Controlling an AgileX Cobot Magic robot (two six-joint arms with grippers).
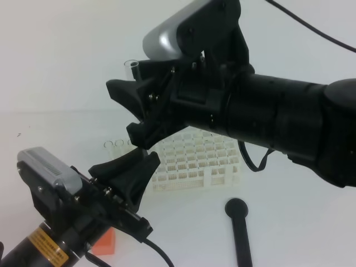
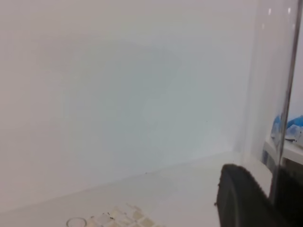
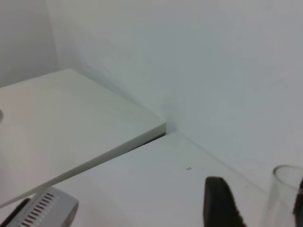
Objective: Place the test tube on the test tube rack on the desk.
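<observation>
Glass test tube (image 1: 132,68) held by left gripper, high above test tube rack (image 1: 194,161); insertion pending. Left gripper (image 1: 136,167) clenched on tube.

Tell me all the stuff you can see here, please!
Clear glass test tube: one, see-through, upright between the right pincer's jaws, above the rack.
White plastic lattice test tube rack: one, white, on the desk, middle.
Clear ring rims: a few, see-through, at the rack's left end.
Black round-ended stick: one, black, on the desk in front of the rack.
Orange block: one, orange, front left, partly hidden.
Plain white desk: one, white.
Left pincer: one, black, shut on the tube.
Right pincer: one, black, jaws wide, around the tube.
</observation>
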